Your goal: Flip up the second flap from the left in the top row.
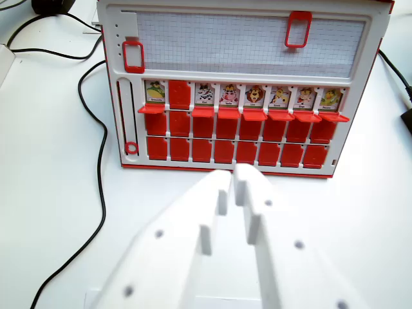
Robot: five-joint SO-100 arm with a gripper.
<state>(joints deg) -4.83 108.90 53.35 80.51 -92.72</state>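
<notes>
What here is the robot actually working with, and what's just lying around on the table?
Part of the job:
- red and white plastic flap board game
- closed red flap, second from left in the top row
- white plastic gripper, jaws nearly together

Just lying about:
- black cable looping across the white table
- two red sliders, and, on the board's frame
</notes>
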